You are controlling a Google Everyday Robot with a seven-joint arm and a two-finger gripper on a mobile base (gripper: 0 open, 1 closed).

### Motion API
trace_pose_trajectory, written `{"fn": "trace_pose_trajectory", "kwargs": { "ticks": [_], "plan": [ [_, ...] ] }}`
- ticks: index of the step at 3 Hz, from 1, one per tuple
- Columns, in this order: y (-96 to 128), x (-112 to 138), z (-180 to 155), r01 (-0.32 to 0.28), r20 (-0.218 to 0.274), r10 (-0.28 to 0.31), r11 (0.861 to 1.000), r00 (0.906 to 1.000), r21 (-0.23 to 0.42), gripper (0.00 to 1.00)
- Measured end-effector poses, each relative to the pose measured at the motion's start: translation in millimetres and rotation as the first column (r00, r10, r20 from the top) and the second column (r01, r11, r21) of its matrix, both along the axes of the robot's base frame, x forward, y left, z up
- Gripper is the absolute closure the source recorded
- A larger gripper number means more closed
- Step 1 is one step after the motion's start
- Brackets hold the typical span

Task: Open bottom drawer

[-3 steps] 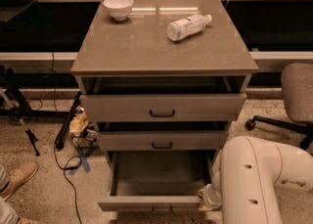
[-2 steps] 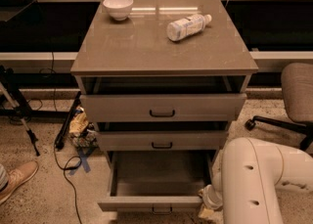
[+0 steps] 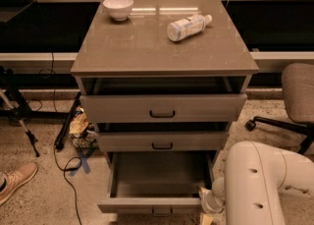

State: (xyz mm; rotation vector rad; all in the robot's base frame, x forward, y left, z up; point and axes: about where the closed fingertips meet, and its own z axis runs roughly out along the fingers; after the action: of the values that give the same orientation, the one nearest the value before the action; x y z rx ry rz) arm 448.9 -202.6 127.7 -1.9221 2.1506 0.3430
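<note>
bottom drawer (image 3: 147,203) far out, low middle | tool (image 3: 206,212) low right by its corner, grip: can't tell | best to pull straight and slow, not sideways

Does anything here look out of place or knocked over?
The bottle lies on its side on the cabinet top, near the upright bowl. The bottom drawer hangs wide open and looks empty. The robot's hand sits at its right front corner. Nothing looks spilled or broken.

cream rounded arm (image 3: 265,184) (small dark holes); gripper (image 3: 206,214) at bottom edge
</note>
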Motion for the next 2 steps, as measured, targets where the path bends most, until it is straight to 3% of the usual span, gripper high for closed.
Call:
{"fn": "trace_pose_trajectory", "kwargs": {
  "ticks": [1, 2],
  "plan": [
    [0.2, -0.3, 4.9, 0.000, 0.000, 0.000, 1.000, 1.0000, 0.000, 0.18],
    [9.4, -25.2, 5.0, -0.005, 0.013, 0.005, 1.000, 0.9999, 0.003, 0.42]
  ]
}}
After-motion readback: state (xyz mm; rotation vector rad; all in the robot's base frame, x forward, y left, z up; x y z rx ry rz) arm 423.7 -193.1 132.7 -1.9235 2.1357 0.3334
